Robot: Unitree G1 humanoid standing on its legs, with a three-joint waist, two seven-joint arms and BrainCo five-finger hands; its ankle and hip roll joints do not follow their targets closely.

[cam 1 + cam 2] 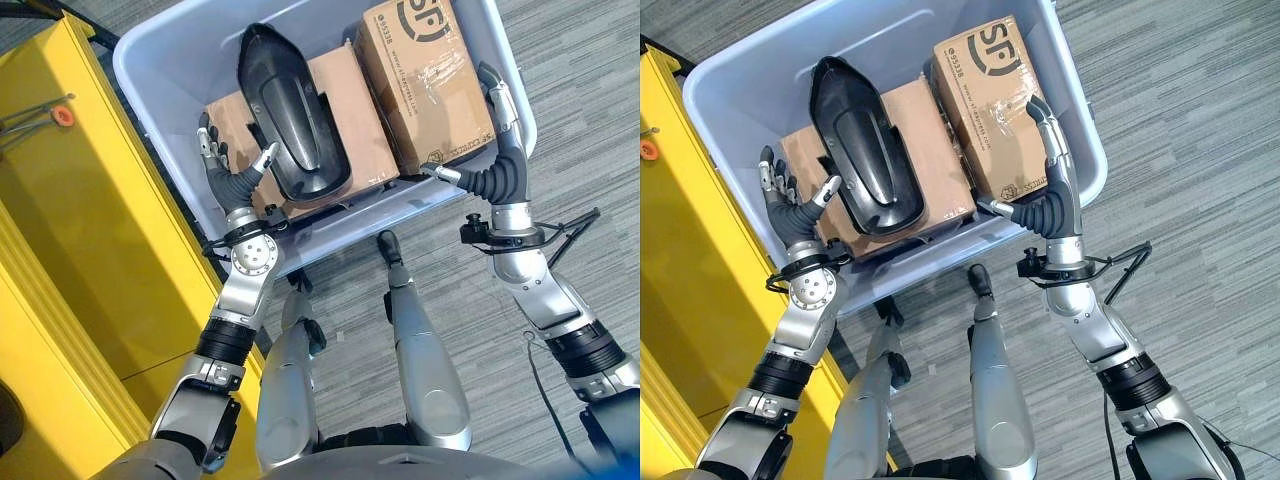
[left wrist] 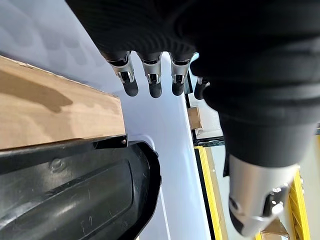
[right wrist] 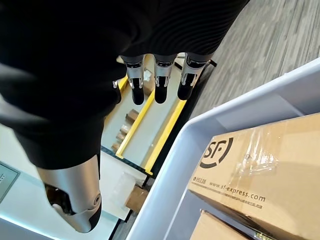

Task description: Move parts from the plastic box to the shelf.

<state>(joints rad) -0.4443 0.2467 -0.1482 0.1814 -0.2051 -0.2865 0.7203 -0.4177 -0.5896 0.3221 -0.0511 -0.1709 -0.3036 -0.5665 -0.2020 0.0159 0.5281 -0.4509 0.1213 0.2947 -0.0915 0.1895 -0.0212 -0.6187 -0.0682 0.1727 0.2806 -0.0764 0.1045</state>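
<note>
The black moulded part (image 1: 290, 115) lies atop the left cardboard box (image 1: 985, 95) in the plastic box (image 1: 1080, 160), looking rigid, light and slick, best taken by its edges, with left hand (image 1: 232, 175) and right hand (image 1: 500, 150) flanking it, fingers straight and empty.

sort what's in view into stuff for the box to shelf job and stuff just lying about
For the job: plastic box, black part, two cardboard boxes, yellow shelf, left hand, right hand.
Lying about: orange-tipped tool on the shelf.
</note>
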